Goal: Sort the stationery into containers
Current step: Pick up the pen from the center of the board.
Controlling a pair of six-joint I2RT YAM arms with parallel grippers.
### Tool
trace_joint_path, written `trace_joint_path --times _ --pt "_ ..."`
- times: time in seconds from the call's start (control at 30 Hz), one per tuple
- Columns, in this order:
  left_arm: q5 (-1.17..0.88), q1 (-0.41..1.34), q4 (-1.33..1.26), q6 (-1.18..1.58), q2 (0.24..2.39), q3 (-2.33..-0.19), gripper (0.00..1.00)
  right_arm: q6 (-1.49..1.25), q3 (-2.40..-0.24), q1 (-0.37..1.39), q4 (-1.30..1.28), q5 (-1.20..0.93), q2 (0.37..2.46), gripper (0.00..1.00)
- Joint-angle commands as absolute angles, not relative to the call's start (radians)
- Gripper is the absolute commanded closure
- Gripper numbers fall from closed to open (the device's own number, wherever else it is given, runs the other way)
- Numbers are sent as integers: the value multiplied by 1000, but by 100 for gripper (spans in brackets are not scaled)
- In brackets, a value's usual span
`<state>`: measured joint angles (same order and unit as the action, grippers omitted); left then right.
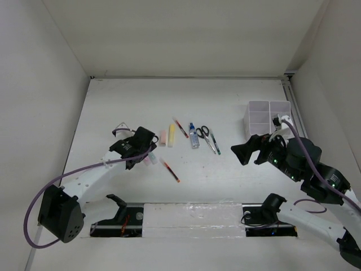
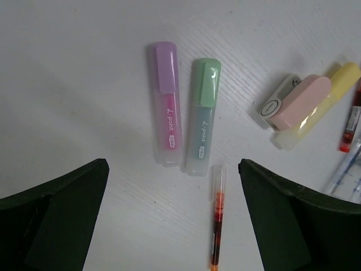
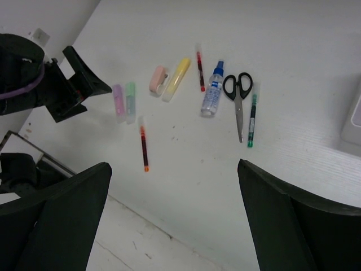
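Observation:
My left gripper is open and empty, low over a pink highlighter and a green highlighter lying side by side. An orange-red pen lies between its fingers, nearer the right one. A peach stick, yellow stick, red pen, blue-capped bottle, black-handled scissors and dark green pen lie in a row mid-table. The white organizer stands at the back right. My right gripper is open and empty, raised just left of the organizer.
White walls close in the table on the left, back and right. The table's near edge and a white rail with the arm bases run along the front. The right wrist view shows the left gripper next to the highlighters.

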<state>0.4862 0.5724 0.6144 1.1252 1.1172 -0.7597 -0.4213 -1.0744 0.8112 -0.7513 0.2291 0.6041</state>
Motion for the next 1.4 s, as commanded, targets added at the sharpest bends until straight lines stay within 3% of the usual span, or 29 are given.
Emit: trace_joint_path --times 0.0,0.37,0.53,1.07,1.13,1.23,1.37 --pt "561 572 635 1238 1112 -761 0 -411 -1042 813 -667 178 588 0" --pt "606 572 696 1374 1236 -743 0 -411 -1022 813 -658 140 557 0" --pt "606 572 664 1407 1259 -686 12 -411 -1012 813 -649 130 548 0" --pt "575 572 568 1393 1470 -709 12 -420 -983 813 -620 89 529 0" --pt "566 572 568 1393 1479 -709 18 -420 -983 813 -620 89 529 0" --pt "566 572 558 1393 1479 -709 35 -420 -983 813 -620 89 529 0" --pt "575 572 549 1381 1479 -699 40 -420 -983 813 -611 78 529 0"
